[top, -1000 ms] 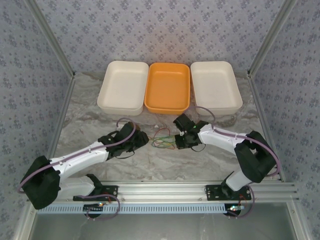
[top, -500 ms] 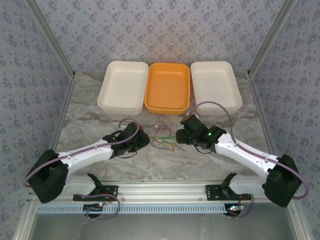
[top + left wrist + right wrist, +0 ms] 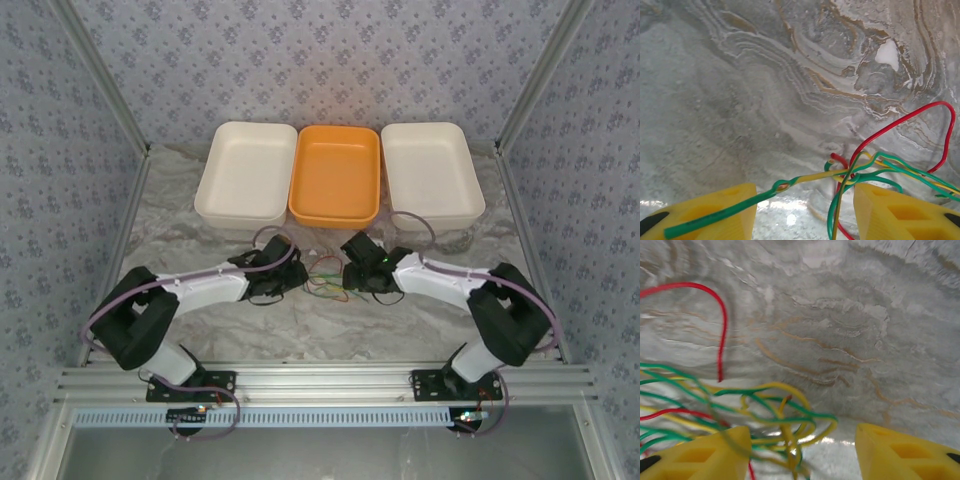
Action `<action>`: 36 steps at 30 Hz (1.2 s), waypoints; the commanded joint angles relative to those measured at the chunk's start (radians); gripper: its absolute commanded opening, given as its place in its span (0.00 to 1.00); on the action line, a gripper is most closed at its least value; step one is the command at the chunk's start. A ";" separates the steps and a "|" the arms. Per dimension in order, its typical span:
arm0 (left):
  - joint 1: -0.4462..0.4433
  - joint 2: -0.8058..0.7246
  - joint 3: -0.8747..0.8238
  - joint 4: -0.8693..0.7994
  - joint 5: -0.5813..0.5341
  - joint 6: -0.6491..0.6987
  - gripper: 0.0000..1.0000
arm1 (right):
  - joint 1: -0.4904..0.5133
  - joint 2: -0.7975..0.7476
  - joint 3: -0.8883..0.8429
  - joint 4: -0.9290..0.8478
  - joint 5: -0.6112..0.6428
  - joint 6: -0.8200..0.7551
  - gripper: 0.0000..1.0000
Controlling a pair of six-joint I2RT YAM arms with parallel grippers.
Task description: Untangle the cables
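The cables (image 3: 325, 276) lie as one small tangle of thin red, green and yellow wires on the marble table between my two grippers. My left gripper (image 3: 292, 276) stands open just left of it. In the left wrist view the left gripper (image 3: 805, 220) has its yellow fingers (image 3: 705, 215) wide apart; a green-and-yellow wire (image 3: 805, 179) crosses over the left finger, and a red loop (image 3: 920, 112) rises at the right. My right gripper (image 3: 350, 272) is open at the tangle's right side. In the right wrist view yellow and green loops (image 3: 785, 415) sit between the right gripper's (image 3: 802, 455) fingers, nearer the left one.
Three trays stand in a row at the back: a cream tray (image 3: 240, 214), an orange tray (image 3: 333, 219) and another cream tray (image 3: 436, 218). Patterned walls and metal posts enclose the table on three sides. An aluminium rail (image 3: 320, 382) runs along the near edge.
My left gripper has moved right, up to the tangle, with its elbow folding back. My right arm swung outward, then came back, and its gripper now sits closer to the cables.
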 commanded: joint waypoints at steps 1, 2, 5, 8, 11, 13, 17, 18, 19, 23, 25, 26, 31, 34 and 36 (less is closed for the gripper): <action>0.005 0.020 0.044 0.022 0.019 0.034 0.55 | -0.008 0.060 0.019 0.054 -0.022 -0.001 0.55; 0.004 0.018 0.046 0.022 0.023 0.032 0.54 | -0.010 0.075 0.021 0.064 -0.024 0.000 0.53; 0.004 -0.023 0.036 0.002 0.022 0.022 0.55 | -0.018 0.115 0.037 0.082 -0.022 -0.013 0.31; 0.003 -0.120 0.026 -0.086 -0.022 0.019 0.55 | -0.005 0.100 0.049 0.084 0.040 -0.083 0.00; 0.006 -0.275 0.029 -0.208 -0.102 0.047 0.59 | 0.038 0.019 0.049 0.099 0.135 -0.246 0.00; 0.024 -0.393 0.041 -0.276 -0.128 0.099 0.63 | 0.070 -0.039 0.056 0.098 0.209 -0.375 0.00; 0.167 -0.524 0.072 -0.299 0.037 0.271 0.69 | 0.114 -0.128 0.072 0.106 0.251 -0.613 0.00; 0.216 -0.525 0.086 -0.292 0.112 0.327 0.70 | 0.127 -0.149 0.074 0.119 0.250 -0.675 0.00; 0.257 -0.512 0.105 -0.290 0.190 0.378 0.67 | 0.139 -0.167 0.070 0.139 0.253 -0.737 0.00; 0.303 -0.422 0.191 -0.290 0.367 0.556 0.60 | 0.169 -0.214 0.076 0.193 0.291 -0.902 0.00; 0.302 -0.360 0.233 -0.305 0.437 0.632 0.57 | 0.187 -0.243 0.070 0.232 0.297 -0.983 0.00; 0.303 -0.336 0.247 -0.311 0.471 0.657 0.57 | 0.190 -0.254 0.073 0.242 0.298 -1.011 0.00; 0.302 -0.245 0.245 -0.308 0.519 0.639 0.52 | 0.162 -0.269 0.107 0.240 0.257 -1.051 0.00; 0.303 -0.318 0.166 -0.277 0.446 0.559 0.54 | 0.121 -0.274 0.106 0.229 0.205 -1.008 0.00; 0.301 -0.392 0.117 -0.296 0.365 0.503 0.55 | 0.101 -0.281 0.089 0.223 0.169 -0.978 0.00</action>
